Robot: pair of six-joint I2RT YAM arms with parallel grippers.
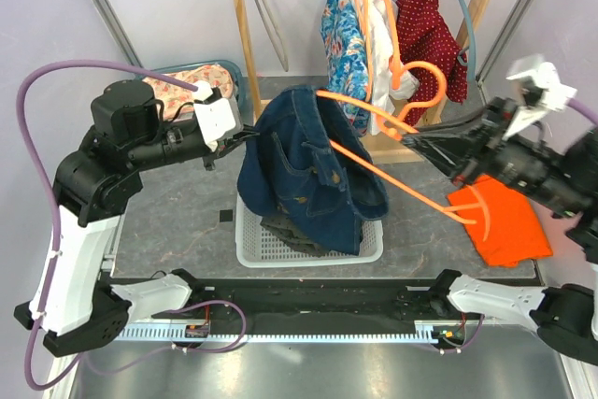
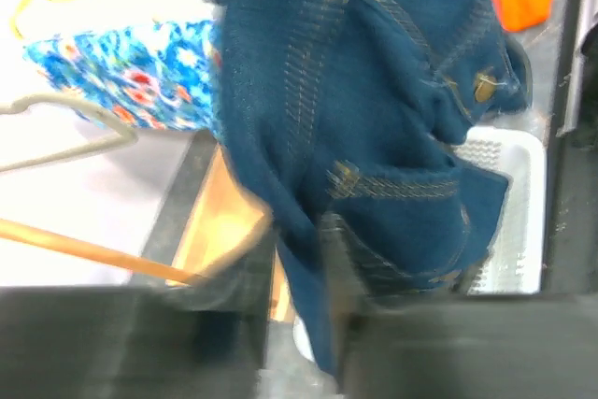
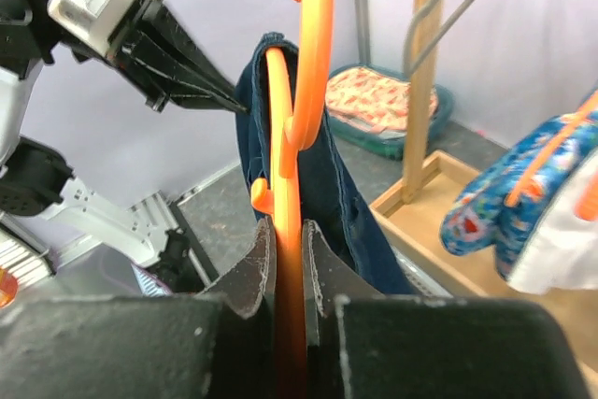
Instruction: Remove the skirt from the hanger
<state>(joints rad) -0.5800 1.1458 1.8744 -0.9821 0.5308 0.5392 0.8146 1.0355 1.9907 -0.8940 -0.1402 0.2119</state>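
A dark blue denim skirt point(image 1: 299, 165) hangs off the left end of an orange plastic hanger point(image 1: 392, 179), above a white basket point(image 1: 369, 251). My right gripper point(image 1: 411, 141) is shut on the hanger's bar and holds it tilted in the air; in the right wrist view the orange bar point(image 3: 304, 91) is clamped between the jaws of that gripper point(image 3: 290, 249), with the skirt point(image 3: 341, 184) draped behind it. My left gripper point(image 1: 250, 134) is at the skirt's left edge. In the blurred left wrist view it point(image 2: 299, 277) is shut on a fold of the denim point(image 2: 374, 91).
A wooden clothes rack point(image 1: 245, 35) stands at the back with a blue floral garment point(image 1: 341, 35), a white one and a red dotted one point(image 1: 425, 25) on hangers. An orange cloth point(image 1: 509, 221) lies at the right. A green tray with patterned cloth point(image 1: 201, 77) sits back left.
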